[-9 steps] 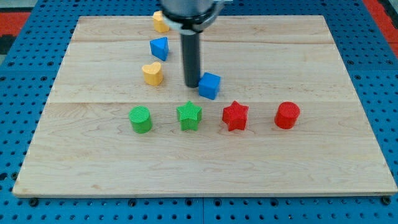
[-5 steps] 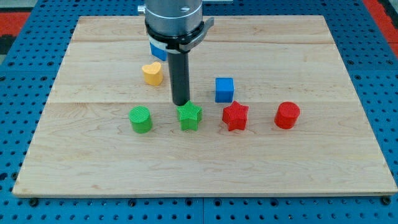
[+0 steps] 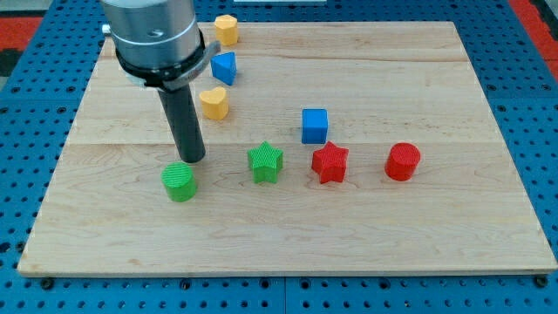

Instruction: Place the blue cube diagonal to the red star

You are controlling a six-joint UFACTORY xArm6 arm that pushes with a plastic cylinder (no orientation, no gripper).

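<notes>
The blue cube (image 3: 315, 126) sits on the wooden board (image 3: 436, 218), just above and slightly left of the red star (image 3: 330, 162). My tip (image 3: 193, 160) is far to the left of both. It stands right above the green cylinder (image 3: 180, 181) and touches or nearly touches its top edge. The green star (image 3: 265, 163) lies between the tip and the red star.
A red cylinder (image 3: 402, 161) stands right of the red star. A yellow heart (image 3: 214, 103), a blue triangular block (image 3: 223, 66) and another yellow block (image 3: 227, 29) lie near the view's top, beside the rod's housing.
My tip moved left from the green star to the green cylinder, which has shifted down and left. The blue cube has stayed where the earlier push left it.
</notes>
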